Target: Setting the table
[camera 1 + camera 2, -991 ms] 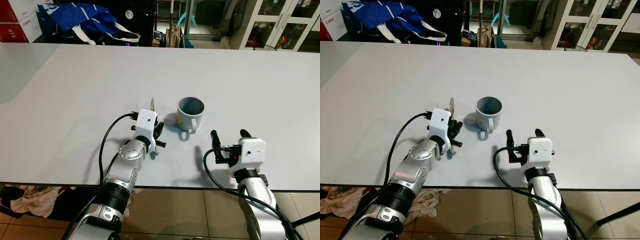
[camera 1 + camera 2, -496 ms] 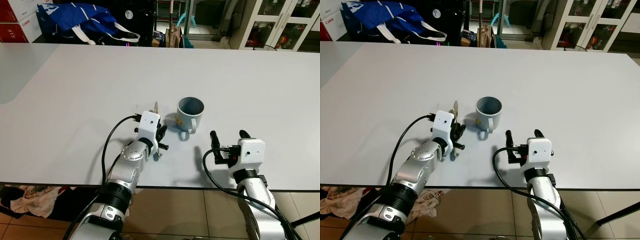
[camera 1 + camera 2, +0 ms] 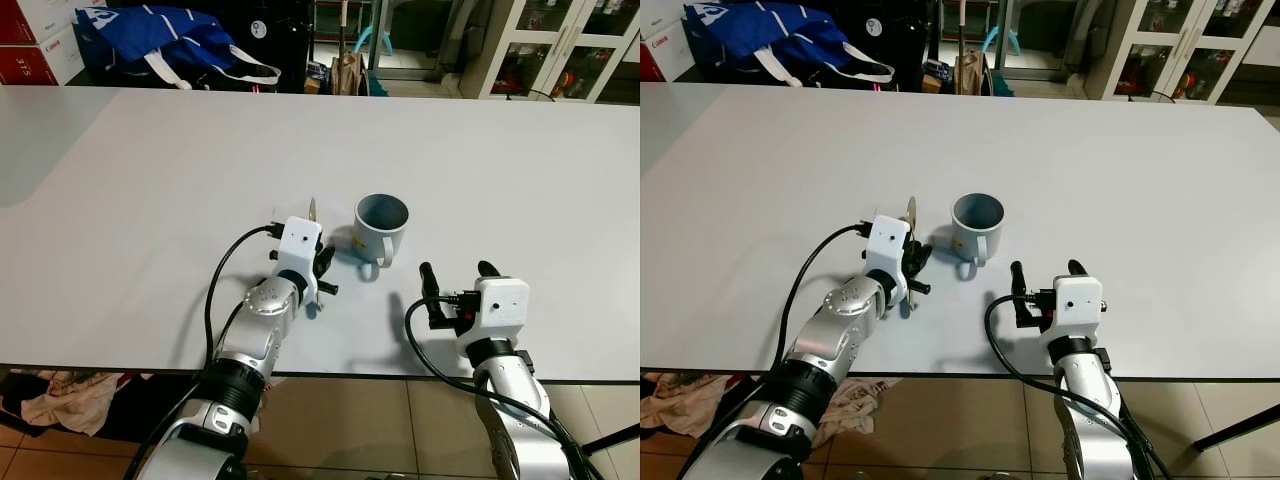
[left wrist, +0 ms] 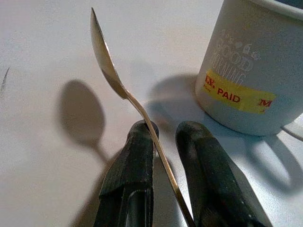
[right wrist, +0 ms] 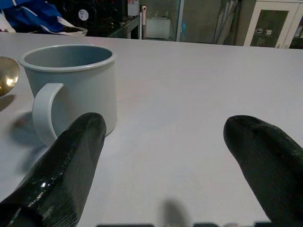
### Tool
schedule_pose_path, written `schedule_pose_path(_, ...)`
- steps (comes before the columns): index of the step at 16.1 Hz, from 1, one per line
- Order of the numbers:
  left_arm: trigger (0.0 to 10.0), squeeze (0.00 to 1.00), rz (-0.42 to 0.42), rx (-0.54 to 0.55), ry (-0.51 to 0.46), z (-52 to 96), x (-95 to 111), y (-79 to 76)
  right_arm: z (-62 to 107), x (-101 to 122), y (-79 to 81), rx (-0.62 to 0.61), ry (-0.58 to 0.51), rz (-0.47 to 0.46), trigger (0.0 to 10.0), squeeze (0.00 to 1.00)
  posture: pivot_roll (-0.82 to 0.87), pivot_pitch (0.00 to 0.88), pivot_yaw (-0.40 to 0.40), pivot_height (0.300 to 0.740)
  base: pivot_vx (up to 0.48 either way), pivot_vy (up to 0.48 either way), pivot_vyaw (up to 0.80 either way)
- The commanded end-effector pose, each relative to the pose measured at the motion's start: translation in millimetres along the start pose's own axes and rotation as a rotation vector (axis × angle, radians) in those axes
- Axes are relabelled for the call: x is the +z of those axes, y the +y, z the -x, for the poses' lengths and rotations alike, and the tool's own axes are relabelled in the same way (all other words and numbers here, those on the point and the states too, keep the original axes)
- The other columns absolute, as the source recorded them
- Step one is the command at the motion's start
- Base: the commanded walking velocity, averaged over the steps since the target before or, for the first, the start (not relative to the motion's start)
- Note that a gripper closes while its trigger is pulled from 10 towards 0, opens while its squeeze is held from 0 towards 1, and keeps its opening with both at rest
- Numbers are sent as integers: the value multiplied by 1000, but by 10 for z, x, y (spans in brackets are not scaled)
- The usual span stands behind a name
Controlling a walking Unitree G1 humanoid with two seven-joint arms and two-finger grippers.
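A pale blue-grey mug (image 3: 381, 232) stands upright near the middle of the white table (image 3: 150, 170), its handle turned toward me. My left gripper (image 4: 163, 149) is slightly open around a gold spoon (image 4: 118, 85) just left of the mug, the spoon's bowl (image 3: 312, 208) pointing up and away. The spoon stands tilted, its lower end (image 3: 312, 309) near the tabletop. My right gripper (image 3: 456, 276) rests open close to the table's front edge, right of and nearer than the mug, nothing between its fingers (image 5: 71, 156).
A blue bag (image 3: 165, 40) and dark clutter sit beyond the table's far edge. Glass-fronted cabinets (image 3: 560, 50) stand at the back right. Cloth (image 3: 50, 395) lies on the floor under the table's front left.
My left gripper has shifted slightly right toward the mug with the spoon in it. The right arm and mug stay put.
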State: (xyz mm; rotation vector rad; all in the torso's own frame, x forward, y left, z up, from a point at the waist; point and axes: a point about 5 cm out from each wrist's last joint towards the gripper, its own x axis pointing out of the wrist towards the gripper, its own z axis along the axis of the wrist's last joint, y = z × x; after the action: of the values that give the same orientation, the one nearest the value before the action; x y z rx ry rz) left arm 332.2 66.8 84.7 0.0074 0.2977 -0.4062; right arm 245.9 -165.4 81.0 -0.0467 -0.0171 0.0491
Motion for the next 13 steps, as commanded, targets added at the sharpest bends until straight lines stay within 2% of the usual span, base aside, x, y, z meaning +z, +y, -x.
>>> schedule_pose_path(1,10000,0,-2,5,23,-22,-15,-26,14,27,5,2,-6,6,10000,0,-47,0,25,740,0,0,0)
schedule_pose_path(6,10000,0,33,12,78,-38,-78,-35,25,26,8,2,-2,8,10000,0,-51,0,26,740,0,0,0)
schedule_pose_path(7,10000,78,33,12,80,-40,-79,-36,26,26,7,1,-1,8,10000,0,-52,0,25,740,0,0,0)
schedule_pose_path(8,10000,267,36,12,85,-41,-84,-36,27,24,7,1,-1,9,10000,0,-52,0,26,740,0,0,0)
schedule_pose_path(9,10000,267,36,12,86,-42,-84,-35,26,23,6,1,0,9,10000,0,-52,0,26,740,0,0,0)
schedule_pose_path(10,10000,741,37,12,87,-42,-85,-36,27,23,7,1,1,9,10000,0,-51,0,25,740,0,0,0)
schedule_pose_path(12,10000,820,41,14,93,-42,-93,-33,27,19,10,2,3,9,10000,0,-51,0,24,740,0,0,0)
schedule_pose_path(13,10000,1000,42,15,94,-42,-95,-30,27,19,10,2,4,9,10000,0,-50,0,24,740,0,0,0)
